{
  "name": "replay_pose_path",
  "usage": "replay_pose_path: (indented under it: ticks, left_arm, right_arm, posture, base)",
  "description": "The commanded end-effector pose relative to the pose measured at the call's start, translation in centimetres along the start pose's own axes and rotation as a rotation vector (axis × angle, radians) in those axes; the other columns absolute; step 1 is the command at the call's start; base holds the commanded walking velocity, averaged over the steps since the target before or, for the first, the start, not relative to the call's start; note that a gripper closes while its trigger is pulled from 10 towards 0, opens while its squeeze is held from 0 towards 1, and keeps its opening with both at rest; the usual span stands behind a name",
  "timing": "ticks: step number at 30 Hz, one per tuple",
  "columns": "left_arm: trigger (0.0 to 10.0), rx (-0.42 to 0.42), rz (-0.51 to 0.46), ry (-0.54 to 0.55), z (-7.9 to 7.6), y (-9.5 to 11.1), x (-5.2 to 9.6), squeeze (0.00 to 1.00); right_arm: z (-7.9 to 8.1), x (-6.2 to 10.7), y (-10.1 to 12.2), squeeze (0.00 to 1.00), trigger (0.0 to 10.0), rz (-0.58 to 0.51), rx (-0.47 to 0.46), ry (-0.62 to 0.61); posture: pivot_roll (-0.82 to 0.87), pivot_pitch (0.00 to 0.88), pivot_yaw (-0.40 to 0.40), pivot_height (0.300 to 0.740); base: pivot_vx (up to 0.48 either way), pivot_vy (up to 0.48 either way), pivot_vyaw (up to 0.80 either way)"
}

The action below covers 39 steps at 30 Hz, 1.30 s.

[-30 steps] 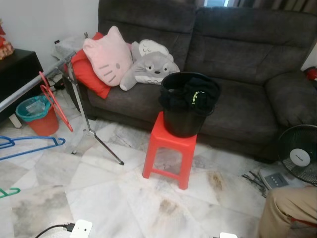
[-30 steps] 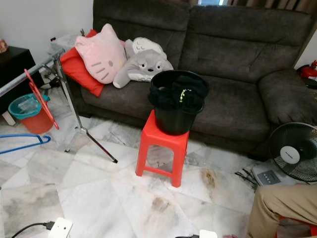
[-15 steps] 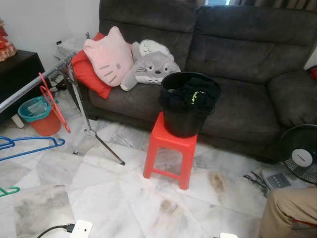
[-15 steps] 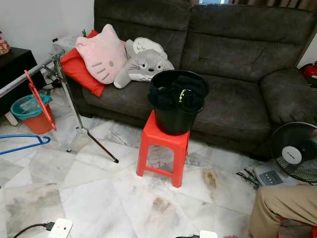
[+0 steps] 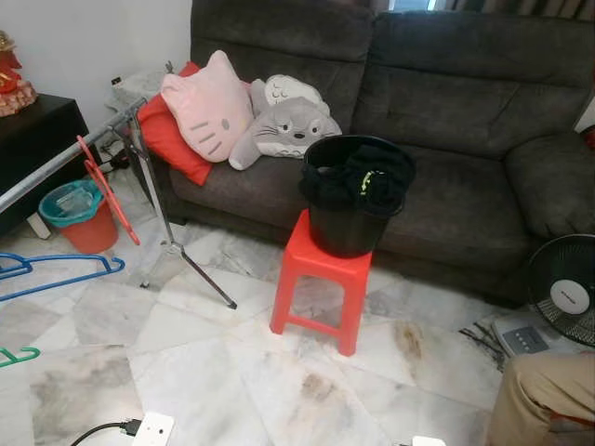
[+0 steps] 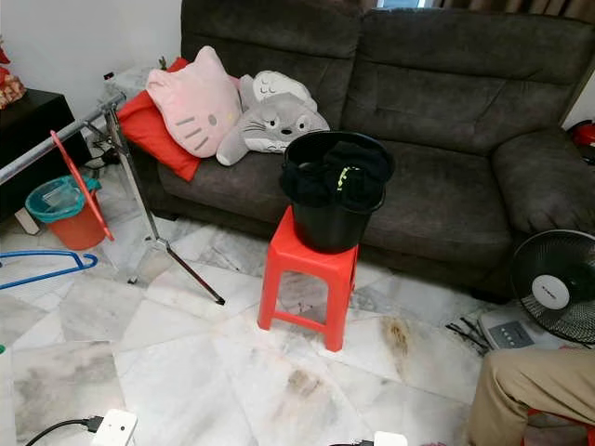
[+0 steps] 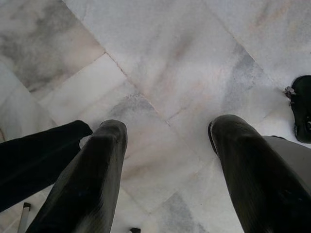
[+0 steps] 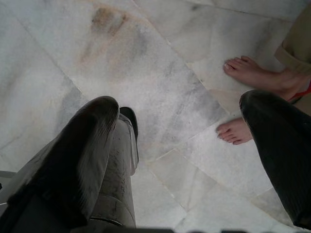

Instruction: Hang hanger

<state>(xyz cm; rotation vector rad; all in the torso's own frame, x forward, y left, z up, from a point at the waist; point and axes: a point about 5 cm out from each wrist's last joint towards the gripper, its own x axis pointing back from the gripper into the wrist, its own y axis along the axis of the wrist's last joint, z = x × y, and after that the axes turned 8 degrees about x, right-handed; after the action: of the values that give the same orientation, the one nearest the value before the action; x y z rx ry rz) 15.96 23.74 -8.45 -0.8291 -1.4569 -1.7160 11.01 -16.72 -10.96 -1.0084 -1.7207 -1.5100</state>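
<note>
A red hanger hangs from the slanted silver rail of a clothes rack at the left. A blue hanger and the tip of a green hanger show lower at the left edge. A black bucket stuffed with dark clothes stands on a red stool in front of the sofa. My left gripper hangs open over bare marble floor, holding nothing. My right gripper is also open and empty above the floor, near a person's bare feet.
A dark grey sofa with plush cushions spans the back. The rack's leg angles across the floor. An orange bin stands left; a fan and a person's knee are right. A white part of my left arm shows at the bottom.
The whole picture has slid slightly to the right, so the camera has turned a little. The hangers, bucket and stool have not moved.
</note>
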Motion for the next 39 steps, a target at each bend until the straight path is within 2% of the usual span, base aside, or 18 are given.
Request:
replay_pose_path:
  ticks: [1, 8, 39]
  left_arm:
    - [10.0, 0.015, 0.003, -0.007, -0.15, -0.07, 0.0, 0.0]
    - [10.0, 0.017, 0.002, -0.006, -0.1, 0.01, -0.02, 0.0]
    - [10.0, 0.012, 0.007, -0.009, -0.06, -0.02, -0.01, 0.0]
  right_arm:
    - [0.67, 0.37, -1.31, 0.0, 10.0, 0.052, 0.006, 0.024]
    - [0.71, 0.35, -1.22, 0.0, 10.0, 0.05, 0.008, 0.024]
    - [0.78, 0.36, -1.29, 0.0, 10.0, 0.057, -0.007, 0.022]
  posture:
    - [-0.05, 0.0, 0.002, 0.74]
    - [-0.05, 0.0, 0.005, 0.74]
    - [-0.04, 0.0, 0.007, 0.74]
  base:
    - [0.0, 0.0, 0.0]
    - [0.0, 0.0, 0.0]
    - [0.276, 0.0, 0.0]
